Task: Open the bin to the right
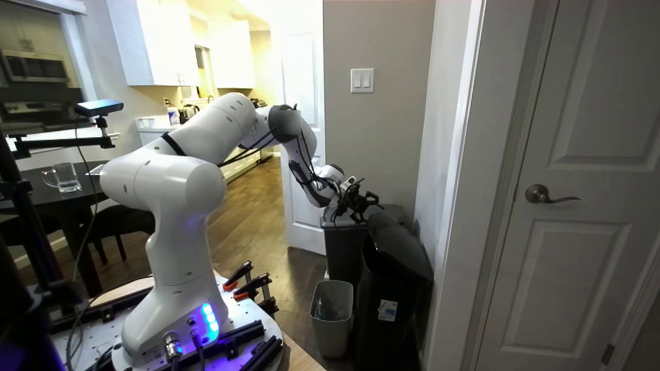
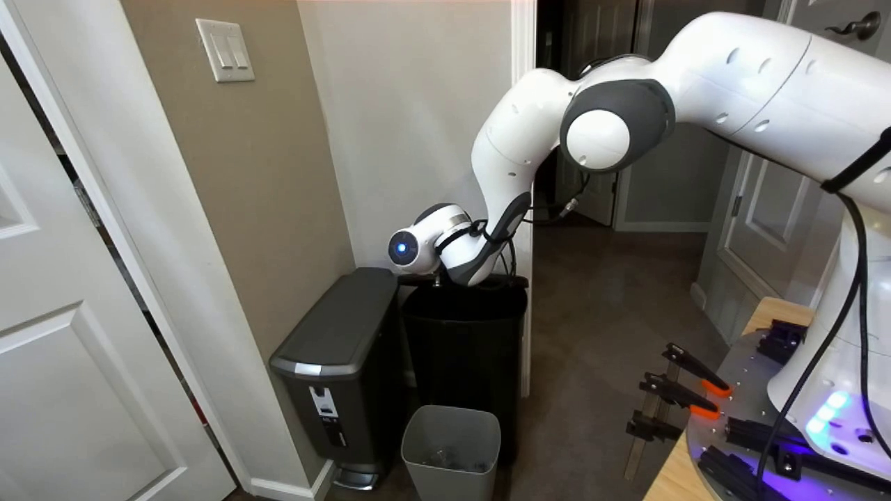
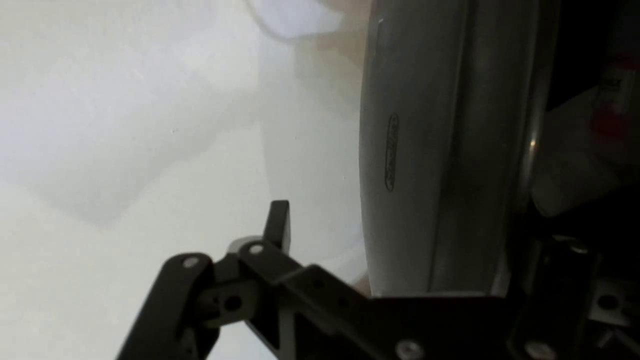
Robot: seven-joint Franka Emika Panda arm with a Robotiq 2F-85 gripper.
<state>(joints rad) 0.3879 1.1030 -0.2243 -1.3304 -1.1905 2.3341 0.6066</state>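
Observation:
The bin (image 1: 384,309) is a tall black rectangular trash bin, and it also shows in an exterior view (image 2: 463,369). Its black lid (image 1: 402,245) is raised and tilted back toward the wall, so the dark opening shows. In the wrist view the lid edge (image 3: 410,150), with a small oval logo, stands between the fingers. My gripper (image 1: 368,201) is at the raised lid's upper edge. In the wrist view the gripper (image 3: 417,245) is open, with a visible gap between its left finger and the lid. Its right finger is dark, and contact there cannot be told. The wrist hides the fingers in an exterior view.
A second dark bin (image 2: 341,320) with a closed grey lid stands beside the bin. A small grey wastebasket (image 2: 451,445) stands in front of both. A wall (image 2: 418,139) is close behind the lid. Clamps (image 2: 686,396) stick out from the robot's table edge.

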